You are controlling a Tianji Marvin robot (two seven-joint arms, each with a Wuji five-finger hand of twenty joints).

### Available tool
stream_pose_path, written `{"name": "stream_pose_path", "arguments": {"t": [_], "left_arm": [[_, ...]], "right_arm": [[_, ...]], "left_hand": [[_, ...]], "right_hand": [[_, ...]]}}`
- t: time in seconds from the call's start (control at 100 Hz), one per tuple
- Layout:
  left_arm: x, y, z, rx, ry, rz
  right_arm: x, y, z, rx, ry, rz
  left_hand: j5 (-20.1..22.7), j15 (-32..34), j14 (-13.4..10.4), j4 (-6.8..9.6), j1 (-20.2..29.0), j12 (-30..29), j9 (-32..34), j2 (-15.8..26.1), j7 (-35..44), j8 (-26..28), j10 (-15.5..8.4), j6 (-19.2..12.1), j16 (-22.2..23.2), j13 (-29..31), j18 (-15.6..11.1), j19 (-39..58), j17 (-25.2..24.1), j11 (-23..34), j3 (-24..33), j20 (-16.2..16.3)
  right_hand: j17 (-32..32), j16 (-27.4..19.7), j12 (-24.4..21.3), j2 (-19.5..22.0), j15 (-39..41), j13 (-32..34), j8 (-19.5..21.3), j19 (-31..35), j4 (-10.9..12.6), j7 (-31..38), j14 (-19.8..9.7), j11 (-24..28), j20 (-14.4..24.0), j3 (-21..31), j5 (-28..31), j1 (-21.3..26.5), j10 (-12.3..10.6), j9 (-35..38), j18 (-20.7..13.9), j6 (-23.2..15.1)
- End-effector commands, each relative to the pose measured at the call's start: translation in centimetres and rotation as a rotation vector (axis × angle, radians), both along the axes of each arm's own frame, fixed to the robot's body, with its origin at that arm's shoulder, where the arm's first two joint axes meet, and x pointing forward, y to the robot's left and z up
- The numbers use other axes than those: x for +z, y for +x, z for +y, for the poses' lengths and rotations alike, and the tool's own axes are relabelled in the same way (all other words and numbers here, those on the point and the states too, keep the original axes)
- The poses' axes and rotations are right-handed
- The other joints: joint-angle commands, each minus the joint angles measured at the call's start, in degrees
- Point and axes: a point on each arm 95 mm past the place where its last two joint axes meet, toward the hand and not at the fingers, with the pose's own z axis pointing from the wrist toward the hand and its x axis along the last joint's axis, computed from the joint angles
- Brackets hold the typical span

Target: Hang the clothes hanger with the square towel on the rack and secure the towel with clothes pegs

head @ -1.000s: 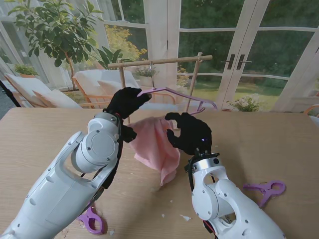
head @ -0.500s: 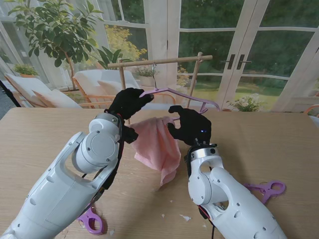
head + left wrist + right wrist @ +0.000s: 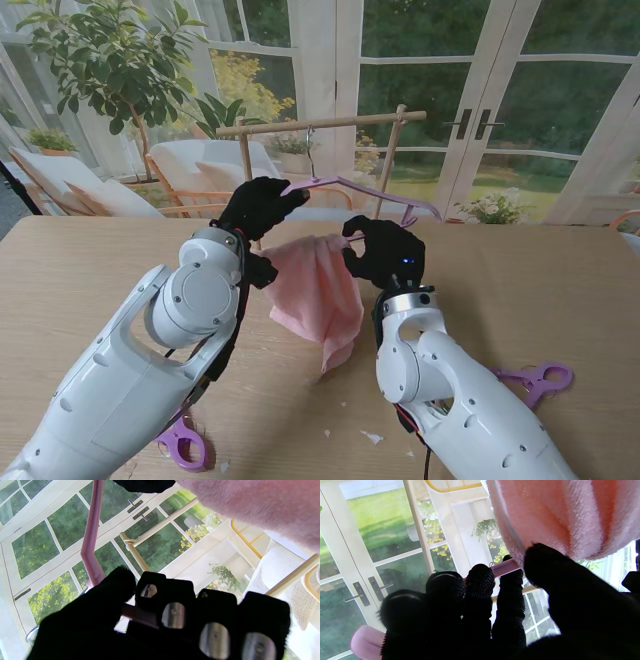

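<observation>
**Stand view: hanger held at the rack, towel bunched and ready to slide**

The wooden rack stands at the far edge of the table, its crossbar just above the pink hanger. The hook looks to be at the bar, but I cannot tell whether it is seated over it. If it is not, letting go would drop hanger and towel together.

The pink towel hangs bunched from the hanger's lower bar between the two hands, lopsided and unpegged; any tilt or jolt could slide it off.

The left hand has its fingers curled shut around the hanger's left arm. The right hand is closed on the lower bar, thumb pressed against the towel's edge. Both arms crowd the space before the rack, so pegging needs one hand free.

Two purple pegs wait on the table, one by the right arm, another under the left forearm, which blocks it
</observation>
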Motion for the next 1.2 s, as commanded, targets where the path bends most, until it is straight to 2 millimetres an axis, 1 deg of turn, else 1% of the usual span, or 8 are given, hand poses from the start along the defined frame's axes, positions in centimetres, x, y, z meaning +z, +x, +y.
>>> {"name": "stream_pose_path", "arguments": {"t": [0.0,0.1,0.28,0.75,0.79,0.85,0.95,1.19], "left_arm": [[0.3,-0.2,-0.4,-0.018,-0.006,0.006],[0.2,-0.2,-0.4,-0.019,-0.007,0.008],[0.2,-0.3,-0.4,-0.021,-0.008,0.012],[-0.3,-0.2,-0.4,-0.022,0.009,0.03],[-0.3,-0.2,-0.4,-0.022,0.009,0.029],[-0.3,-0.2,-0.4,-0.021,0.009,0.029],[-0.3,-0.3,-0.4,-0.018,0.007,0.03],[-0.7,-0.4,-0.4,-0.012,-0.011,0.046]], "right_arm": [[-0.2,0.0,0.4,0.008,0.019,0.01],[-0.1,0.0,0.5,0.015,0.039,0.003],[0.1,0.0,0.8,0.018,0.066,-0.022],[1.3,-0.5,1.4,0.032,0.141,-0.076],[1.4,-0.6,1.4,0.031,0.144,-0.08],[1.7,-0.6,1.5,0.026,0.153,-0.085],[2.1,-0.6,1.5,0.011,0.182,-0.092],[3.2,-0.9,1.8,0.016,0.242,-0.136]], "left_hand": [[0.0,6.5,-0.9,1.25,-0.5,0.9,2.1,2.6,1.8,2.6,-4.1,0.0,-0.5,2.8,-3.9,17.4,2.5,2.8,-1.2,2.7],[0.0,6.5,-0.9,1.27,-0.4,0.9,2.1,2.6,1.8,2.6,-4.1,-0.1,-0.6,2.9,-4.0,17.4,2.5,2.8,-1.1,2.7],[0.0,6.5,-0.9,1.27,-0.4,0.8,2.1,2.6,1.8,2.6,-4.2,-0.1,-0.6,2.8,-4.1,17.4,2.5,2.8,-1.2,2.7],[0.1,6.6,-1.1,1.34,-0.3,0.8,2.2,2.7,1.8,2.6,-4.2,-0.2,-0.7,2.9,-4.3,17.4,2.6,2.7,-1.3,2.7],[0.2,6.6,-1.1,1.35,-0.3,0.8,2.2,2.7,1.8,2.6,-4.2,-0.2,-0.7,2.9,-4.3,17.4,2.6,2.7,-1.3,2.7],[0.2,6.6,-1.2,1.35,-0.3,0.8,2.3,2.6,1.8,2.6,-4.3,-0.1,-0.8,2.9,-4.3,17.4,2.6,2.7,-1.4,2.7],[0.2,6.6,-1.2,1.36,-0.3,0.8,2.3,2.7,1.8,2.6,-4.2,-0.2,-0.8,2.9,-4.3,17.4,2.6,2.7,-1.4,2.7],[0.2,6.7,-1.1,1.33,-0.4,0.8,2.3,2.8,1.8,2.6,-4.2,-0.2,-0.8,2.9,-4.2,17.4,2.6,2.8,-1.4,2.7]], "right_hand": [[1.1,-0.6,0.0,-1.9,2.9,2.1,-4.4,7.7,-3.2,6.0,2.8,1.3,25.9,0.1,0.9,2.1,-0.7,1.8,-5.5,-4.9],[1.2,-0.8,-0.2,-0.9,3.0,3.1,-6.9,7.8,-3.2,8.5,3.4,1.0,25.8,-0.3,4.3,2.9,-0.2,3.3,-5.0,-7.1],[2.1,-1.1,-0.3,0.3,3.5,5.0,-9.6,8.2,-3.0,12.5,3.7,1.1,25.6,-0.1,11.2,3.5,0.0,5.6,-4.2,-6.9],[4.9,-1.9,-0.8,1.0,3.8,7.0,-5.9,9.4,-1.8,15.1,4.2,0.5,24.3,2.3,11.3,3.6,0.6,7.4,-4.4,-4.3],[5.2,-2.0,-0.8,2.0,3.9,7.2,-4.3,9.7,-1.5,15.6,3.8,0.5,23.8,2.5,10.4,3.8,0.5,7.3,-4.8,-3.4],[5.8,-2.3,-0.4,4.6,4.2,7.3,0.7,10.3,-0.7,16.0,3.1,1.1,22.7,2.7,8.5,4.4,0.0,6.6,-5.7,0.7],[7.6,-2.3,0.4,7.3,4.8,8.0,5.7,10.9,-0.6,17.9,2.1,2.3,21.9,2.1,5.9,5.2,-0.7,5.7,-7.0,6.9],[9.7,-2.7,0.7,9.7,5.3,9.0,8.0,11.5,-1.2,19.0,0.9,3.3,20.6,-0.3,3.9,6.2,-1.0,5.0,-8.8,9.1]]}}
